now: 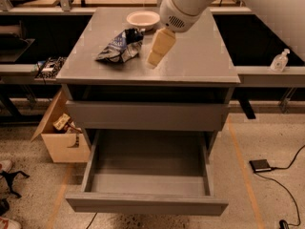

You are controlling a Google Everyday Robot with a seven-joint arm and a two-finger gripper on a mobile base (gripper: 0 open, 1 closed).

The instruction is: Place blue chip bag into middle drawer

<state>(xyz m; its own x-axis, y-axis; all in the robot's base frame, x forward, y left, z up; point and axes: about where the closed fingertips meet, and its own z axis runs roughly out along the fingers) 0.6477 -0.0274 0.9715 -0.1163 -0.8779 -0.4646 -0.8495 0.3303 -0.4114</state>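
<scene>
The grey bench (200,56) fills the middle of the view and serves as the landmark. Its flat top carries the loose things.

The middle drawer (147,206) stands open at the bench's lower front, its tray jutting toward the camera. Its plain flat front is the nearest part. Above it, set back in the bench face, is another same-grey drawer front (145,116), which is shut.

The white robot arm (188,4) comes in from the upper right and hangs over the rear middle of the bench top.

A cardboard box (59,137) sits on the floor against the bench's left side.

The blue chip bag (120,46) lies crumpled on the left half of the bench top, not in the drawer. The white bowl (143,19) sits just behind it, toward the bench's rear edge.

The tool (159,49), pale yellow, points down at the middle of the bench top just right of the bag, apart from it. I cannot tell whether it is open or closed.

A clear bottle (279,61) stands on a ledge right of the bench.
</scene>
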